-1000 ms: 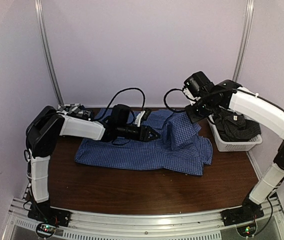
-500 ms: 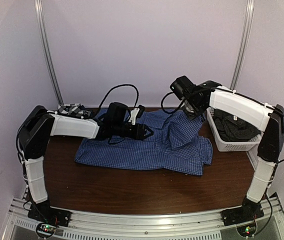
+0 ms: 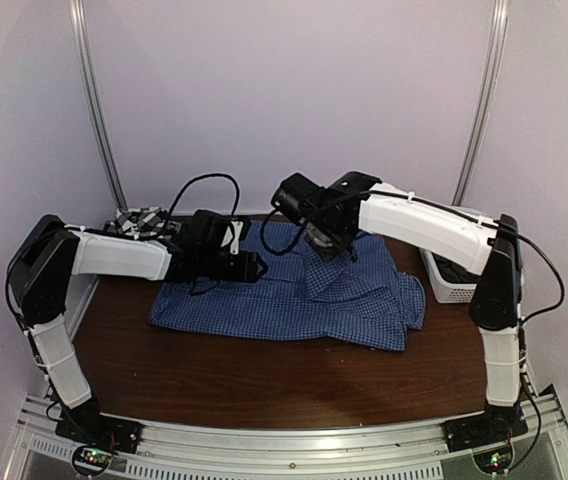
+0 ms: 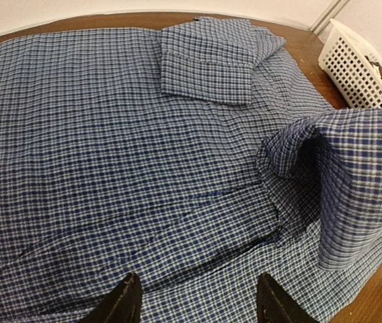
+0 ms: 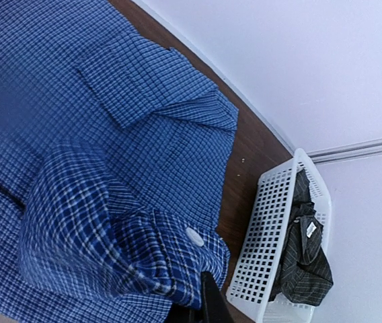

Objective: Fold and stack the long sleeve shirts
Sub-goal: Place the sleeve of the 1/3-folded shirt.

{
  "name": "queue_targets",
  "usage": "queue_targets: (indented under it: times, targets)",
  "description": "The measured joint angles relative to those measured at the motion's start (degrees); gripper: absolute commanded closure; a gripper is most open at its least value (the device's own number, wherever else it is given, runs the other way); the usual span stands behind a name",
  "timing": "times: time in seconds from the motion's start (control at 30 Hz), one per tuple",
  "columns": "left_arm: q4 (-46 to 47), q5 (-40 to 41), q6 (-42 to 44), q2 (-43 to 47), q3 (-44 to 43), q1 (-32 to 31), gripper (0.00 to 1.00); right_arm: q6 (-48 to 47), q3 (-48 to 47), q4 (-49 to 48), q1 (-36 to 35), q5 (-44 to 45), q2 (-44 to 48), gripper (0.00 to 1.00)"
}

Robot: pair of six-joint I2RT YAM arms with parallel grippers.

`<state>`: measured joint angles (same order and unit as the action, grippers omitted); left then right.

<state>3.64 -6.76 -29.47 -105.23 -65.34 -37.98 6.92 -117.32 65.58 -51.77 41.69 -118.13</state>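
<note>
No legible text or labels anywhere

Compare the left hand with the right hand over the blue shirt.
The left hand is open, with nothing between its fingers; the right hand is shut on a fold of the blue check shirt. The left hand reaches low and level across the shirt; the right hand points down from above and holds its fold raised off the rest. Both are over the same shirt.
</note>
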Motion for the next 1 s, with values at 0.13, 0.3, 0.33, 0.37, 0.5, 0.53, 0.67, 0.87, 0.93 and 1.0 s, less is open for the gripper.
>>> queue_targets:
  times: [0.13,0.3,0.33,0.37,0.5,0.53,0.67,0.87,0.93,1.0]
  targets:
    - [-1.22,4.70,-0.63,3.85,3.93,0.55,0.35,1.25,-4.55,1.68,-4.90,-1.68,-5.64,0.92]
    - [-1.99,8.13,-1.81,8.61,10.05,2.86,0.30,1.68,-7.02,0.98,-8.92,-7.98,-9.88,0.74]
    - [-2.12,8.57,-1.95,9.18,10.75,3.21,0.28,1.70,-7.02,0.46,-9.29,-9.73,-10.12,0.67]
    - [-2.21,9.07,-1.99,9.64,11.34,3.48,0.26,1.75,-6.97,-0.07,-9.42,-11.39,-10.16,0.59]
    - [-2.19,9.99,-2.23,10.99,13.20,3.52,0.20,1.86,-4.81,-4.17,-8.98,-16.76,-8.70,0.45]
    - [-2.12,9.99,-2.34,11.43,13.75,3.50,0.19,1.86,-2.97,-5.64,-8.74,-18.36,-7.61,0.43]
    - [-1.16,8.79,-2.84,13.75,16.20,3.48,0.18,2.47,7.06,-11.39,-7.04,-24.22,-0.79,0.38]
    - [4.55,1.29,-4.37,15.80,20.44,3.43,0.18,5.31,29.68,-25.18,1.36,-35.67,15.76,0.26]
    - [5.92,-0.42,-4.72,15.89,21.57,3.28,0.18,6.54,36.02,-30.69,5.07,-40.09,18.97,0.24]
    - [6.88,-1.73,-4.96,15.98,22.53,3.04,0.18,7.52,40.44,-34.84,8.35,-43.50,19.82,0.22]
